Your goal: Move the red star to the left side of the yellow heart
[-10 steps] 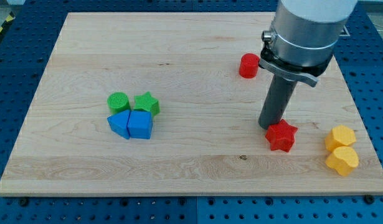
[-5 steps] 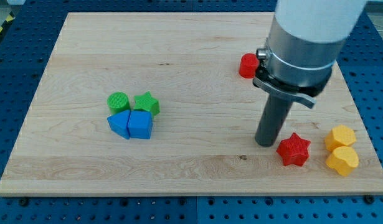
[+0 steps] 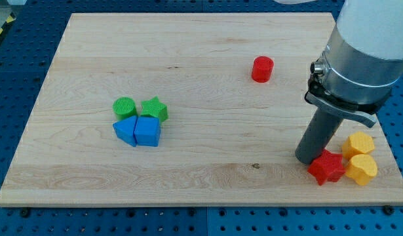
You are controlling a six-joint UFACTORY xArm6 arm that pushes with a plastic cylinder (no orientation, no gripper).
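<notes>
No jaws here: my tip (image 3: 308,160), a smooth dark rod's end, touches the ribbed red star (image 3: 326,168) beside the yellow heart (image 3: 360,170).

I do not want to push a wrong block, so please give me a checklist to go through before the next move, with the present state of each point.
1. Red star is on the view's left of the yellow heart: ok, it looks to touch it.
2. My tip is close to the star: ok, just at its upper left.
3. Yellow heart is on the board: ok, but close to the bottom right corner.
4. Other yellow block is undisturbed: cannot tell; it sits right above the heart.
5. Red cylinder is out of the way: ok, far toward the top.
6. Green and blue blocks are out of the way: ok, far left.
</notes>
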